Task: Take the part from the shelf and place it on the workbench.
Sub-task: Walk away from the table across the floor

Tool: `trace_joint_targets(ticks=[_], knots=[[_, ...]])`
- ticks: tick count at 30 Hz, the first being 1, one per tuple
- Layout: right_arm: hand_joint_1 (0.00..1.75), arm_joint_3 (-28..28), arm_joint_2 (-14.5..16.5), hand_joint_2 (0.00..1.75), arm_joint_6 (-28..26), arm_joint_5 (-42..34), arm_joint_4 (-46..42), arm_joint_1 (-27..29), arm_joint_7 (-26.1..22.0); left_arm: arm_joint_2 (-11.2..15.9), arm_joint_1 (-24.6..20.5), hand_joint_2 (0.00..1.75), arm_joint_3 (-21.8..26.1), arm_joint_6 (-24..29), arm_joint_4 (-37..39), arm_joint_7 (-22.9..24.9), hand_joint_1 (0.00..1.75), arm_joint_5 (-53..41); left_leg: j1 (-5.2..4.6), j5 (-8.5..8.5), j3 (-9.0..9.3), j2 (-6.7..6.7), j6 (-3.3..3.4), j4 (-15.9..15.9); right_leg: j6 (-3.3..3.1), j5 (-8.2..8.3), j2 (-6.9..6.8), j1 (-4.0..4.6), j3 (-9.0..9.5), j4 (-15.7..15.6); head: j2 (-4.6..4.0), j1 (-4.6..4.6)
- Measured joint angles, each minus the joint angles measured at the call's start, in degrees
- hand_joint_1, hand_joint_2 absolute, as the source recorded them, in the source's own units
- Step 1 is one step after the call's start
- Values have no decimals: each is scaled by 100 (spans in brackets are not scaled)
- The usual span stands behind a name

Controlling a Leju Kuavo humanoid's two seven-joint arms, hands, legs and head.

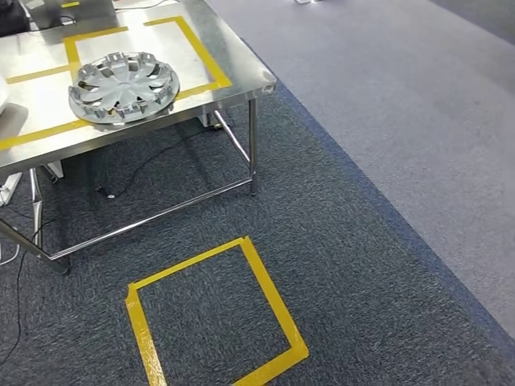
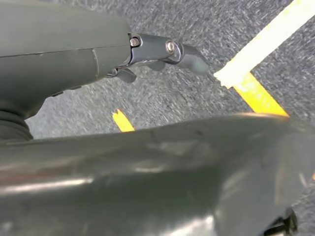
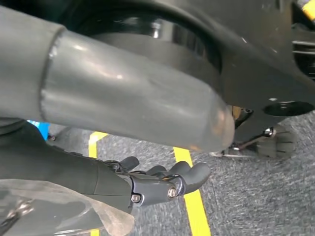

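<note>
The part, a silver wheel cover [image 1: 125, 86], lies flat on the steel workbench [image 1: 236, 56], partly over a yellow taped rectangle near the bench's front edge. My left hand [image 2: 122, 54] hangs over the dark carpet, fingers [image 2: 169, 48] stretched out with nothing in them. My right hand [image 3: 148, 184] also hangs low above the carpet and a yellow tape line; its dark fingers [image 3: 189, 177] are loosely bent and hold nothing. Both hands are far from the wheel cover.
A yellow tape square [image 1: 267, 293] marks the dark carpet in front of the bench. The bench's corner leg [image 1: 252, 145] and lower rails stand close by, with a black cable [image 1: 130, 177] beneath. Lighter grey carpet [image 1: 413, 104] spreads to the right.
</note>
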Motion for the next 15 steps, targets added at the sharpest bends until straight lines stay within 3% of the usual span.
trace_joint_targets(ticks=[2, 3, 5, 7, 9, 11, 13, 15], knots=[[0, 0, 0, 0, -3, -1, 0, 4, 4, 4, 19, 0, 0, -1, 1, 3, 0, 1, -8, 1, -9, 169, 2, 5, 42, -173, -76, -19, -285, 588, 0, 3], [0, 0, 0, 0, -3, -3, 0, 13, 9, 4, 22, 0, 0, -1, 2, 9, 0, 1, -9, 1, -11, 247, 1, 8, 54, -111, -96, -27, -290, 607, 0, 4], [0, 0, 0, 0, -6, -10, 0, 26, 29, -1, 11, 0, 0, -2, 2, 33, 0, -4, -8, -4, -1, 383, -11, 15, 57, 264, -203, -35, 39, -3, 0, 5], [0, 0, 1, 0, -9, -20, 0, 9, 51, -2, 3, 0, 0, -2, 2, 64, 0, -18, -34, -17, 11, 499, -59, 30, 19, 504, -437, -8, 420, -730, 0, 3], [0, 0, 1, 0, -9, -32, 0, -4, 70, 1, -6, 0, -4, 5, 2, 85, 0, -51, -64, -17, 14, 605, -123, 45, -54, 524, -513, 24, 508, -957, 0, 0], [0, -1, 2, 0, -10, -47, 0, 15, 98, -1, -23, 0, -25, 16, 2, 90, 0, -127, -58, -26, 23, 683, -180, 54, -130, 561, -388, 17, 468, -961, 0, 5], [0, -2, 1, 0, -11, -57, 0, 27, 122, -2, -33, 0, -66, 27, 2, 91, 0, -215, -32, -211, -38, 497, -238, 259, -201, 599, -280, -6, 467, -979, 0, -13], [0, -4, 1, 0, -11, -59, 0, 16, 132, -2, -24, 0, -110, 34, 3, 99, 0, -264, -13, -614, -296, 188, -270, 918, -254, 633, -153, -15, 461, -986, 0, -41]])
